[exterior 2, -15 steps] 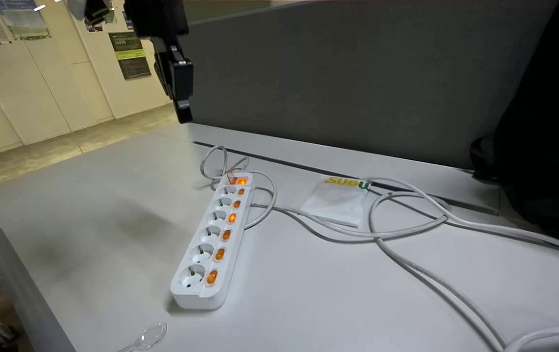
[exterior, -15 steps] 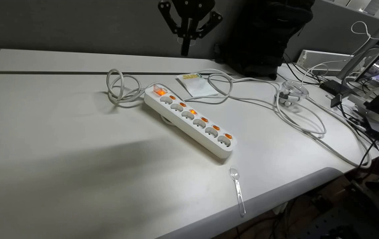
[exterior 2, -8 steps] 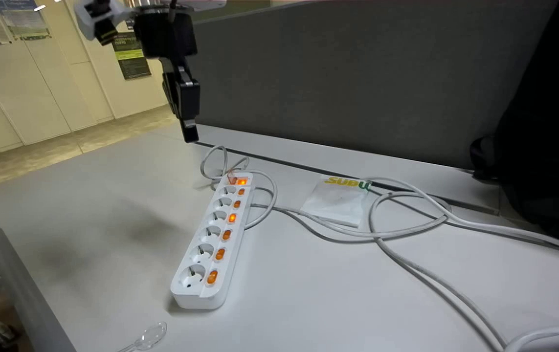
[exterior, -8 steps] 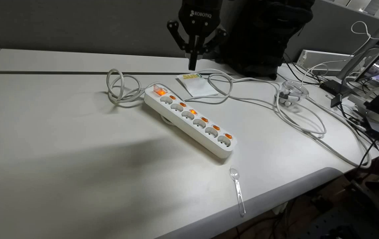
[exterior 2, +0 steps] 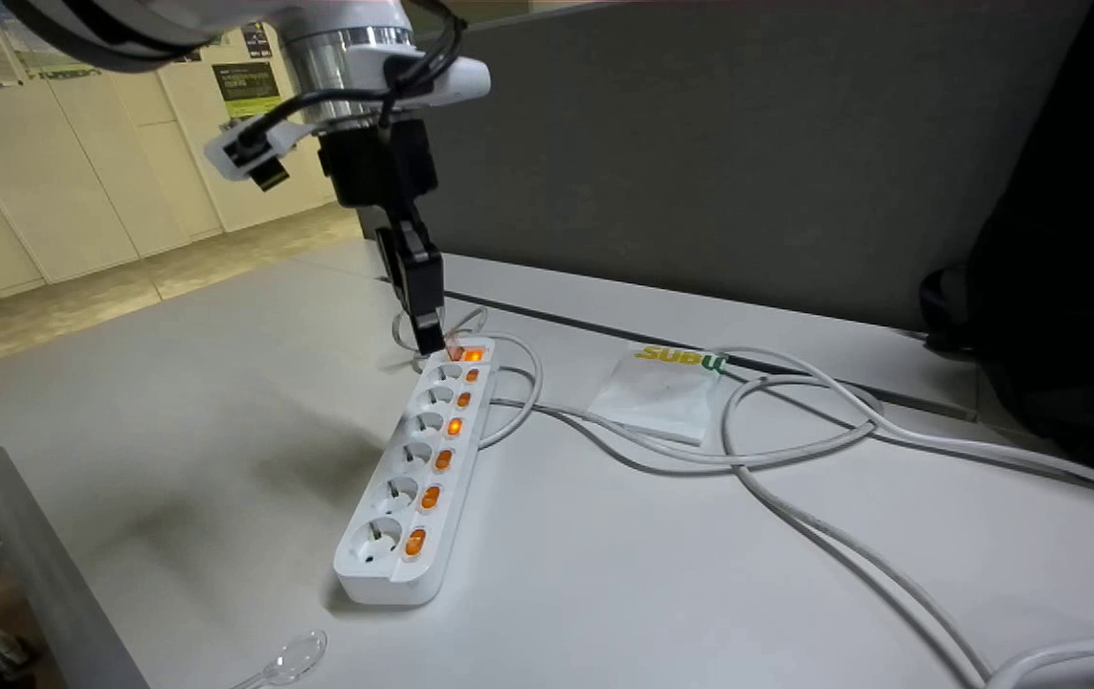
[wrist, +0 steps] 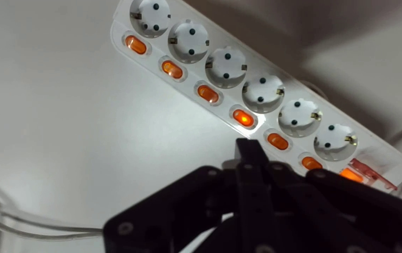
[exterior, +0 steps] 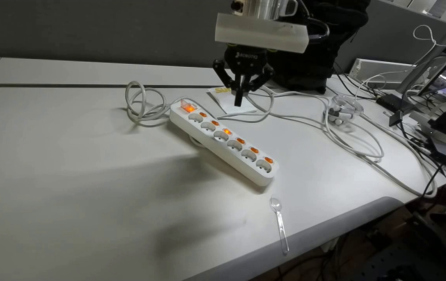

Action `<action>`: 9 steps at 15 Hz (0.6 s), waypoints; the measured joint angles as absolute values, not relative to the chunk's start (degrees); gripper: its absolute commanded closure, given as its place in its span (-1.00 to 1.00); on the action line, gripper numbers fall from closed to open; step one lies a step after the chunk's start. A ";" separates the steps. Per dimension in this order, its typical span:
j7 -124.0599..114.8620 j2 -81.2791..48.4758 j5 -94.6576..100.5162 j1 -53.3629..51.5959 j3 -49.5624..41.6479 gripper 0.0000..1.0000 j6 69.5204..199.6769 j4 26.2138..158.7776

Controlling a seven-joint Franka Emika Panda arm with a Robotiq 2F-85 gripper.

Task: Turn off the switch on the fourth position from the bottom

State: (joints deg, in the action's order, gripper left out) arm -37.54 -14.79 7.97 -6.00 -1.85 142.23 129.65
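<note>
A white power strip [exterior: 223, 153] lies diagonally on the desk; it also shows in the other views [exterior 2: 451, 498] [wrist: 292, 88]. It has a row of orange switches. The fourth switch from the end away from the main switch is lit [exterior: 227, 131] [exterior 2: 455, 427] [wrist: 243, 118]. The main switch [exterior: 189, 109] is lit too, with its clear cover raised; the other switches are unlit. My gripper [exterior: 238, 102] [exterior 2: 429, 340] is shut and empty, pointing down above the strip's level. In the wrist view its fingertips [wrist: 250, 144] overlap the strip's edge beside the lit switch.
A white cable coil [exterior: 143, 103] lies by the strip's main-switch end. A paper wrapper [exterior: 234, 103] [exterior 2: 657, 392] and more cables [exterior 2: 987, 448] lie beside it. A clear plastic spoon [exterior: 280, 226] lies near the desk's front edge. A black backpack [exterior: 308, 47] stands against the grey partition [exterior: 90, 31].
My gripper has come down and moved to the right in both exterior views, closer to the strip. It stays shut. The strip and its lights look the same.
</note>
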 measured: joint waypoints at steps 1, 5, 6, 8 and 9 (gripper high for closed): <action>-38.22 -15.60 8.10 -6.07 -2.33 1.00 142.89 129.74; -39.47 -17.30 8.07 -6.23 -3.50 0.98 144.42 129.76; -39.56 -17.30 8.07 -6.24 -3.53 1.00 144.45 129.76; -39.31 -17.31 7.95 -6.31 -3.51 1.00 144.47 129.76; -39.13 -17.34 7.95 -6.32 -3.51 1.00 144.57 129.76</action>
